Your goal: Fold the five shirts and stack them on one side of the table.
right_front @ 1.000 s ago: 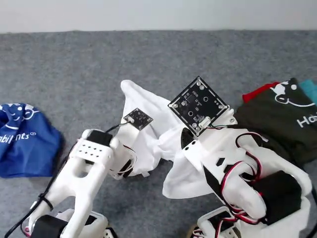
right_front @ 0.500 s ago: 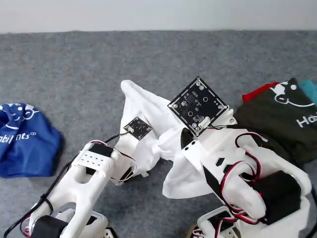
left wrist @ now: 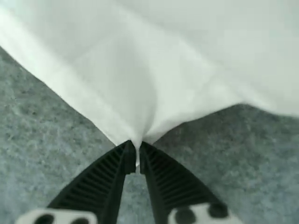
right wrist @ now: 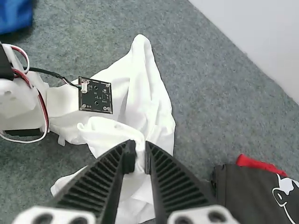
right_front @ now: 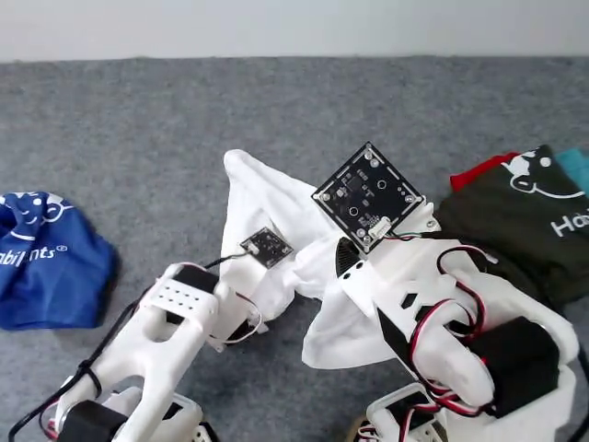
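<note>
**Progress.** The white shirt (right_front: 262, 193) is the piece in work. It lies near the middle of the table (right_front: 138, 120), towards the near edge, crumpled and not yet folded.

- The left hand (left wrist: 136, 156) has its jaws pressed together on the shirt's hemmed edge, low over the table.
- The right hand (right wrist: 135, 158) pinches a bunched fold of the same shirt, with cloth gathered between its jaws.
- A blue shirt (right_front: 46, 262) lies at the left edge as a loose, rounded heap. I judge it not folded.
- At the right edge a black shirt (right_front: 506, 226) lies over a red one (right_front: 479, 171), with a teal one (right_front: 576, 166) just beside them. Whether this is the finished stack or the waiting pile cannot be told.

In my judgement no neat stack of five exists yet, and most of the work remains.

**Materials.**

- The white shirt is thin, limp knit cloth. It drapes in soft creases and runs out to a narrow point towards the far edge.
- The blue and black shirts carry white printed graphics.
- The table covering is a grey, felt-like, matt pile with some grip.
- The jaws of both hands are black ribbed plastic on white bodies.
</note>
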{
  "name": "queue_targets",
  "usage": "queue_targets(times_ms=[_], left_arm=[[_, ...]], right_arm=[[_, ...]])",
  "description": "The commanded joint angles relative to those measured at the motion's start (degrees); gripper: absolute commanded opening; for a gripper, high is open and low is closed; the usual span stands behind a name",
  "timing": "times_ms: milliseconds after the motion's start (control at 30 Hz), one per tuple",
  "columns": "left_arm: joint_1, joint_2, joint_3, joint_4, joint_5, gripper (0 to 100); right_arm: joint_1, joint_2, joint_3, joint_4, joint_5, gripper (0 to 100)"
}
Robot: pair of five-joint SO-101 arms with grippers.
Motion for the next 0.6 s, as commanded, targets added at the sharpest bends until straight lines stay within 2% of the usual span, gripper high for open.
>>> queue_targets(times_ms=[0, 133, 300, 433, 567], left_arm=[[0.3, -1.4, -10.9, 9.6, -0.6, 1], [0.3, -1.4, -26.7, 22.6, -0.7, 1], [0.1, -1.4, -45.7, 33.5, -0.7, 1], [-3.8, -2.1, -55.7, 33.7, -0.2, 1], [-7.4, -4.8, -63.3, 33.7, 2.5, 1]], right_arm=[[1.3, -0.6, 0.1, 1.7, 0.3, 0.9], [8.9, -0.6, 0.1, 1.7, 0.2, 0.9], [25.7, -0.1, 0.1, 1.7, -1.1, 0.9], [39.5, -0.6, 0.0, 1.6, -5.3, 0.9], [43.7, -1.0, -0.3, -0.1, -6.0, 0.9]])
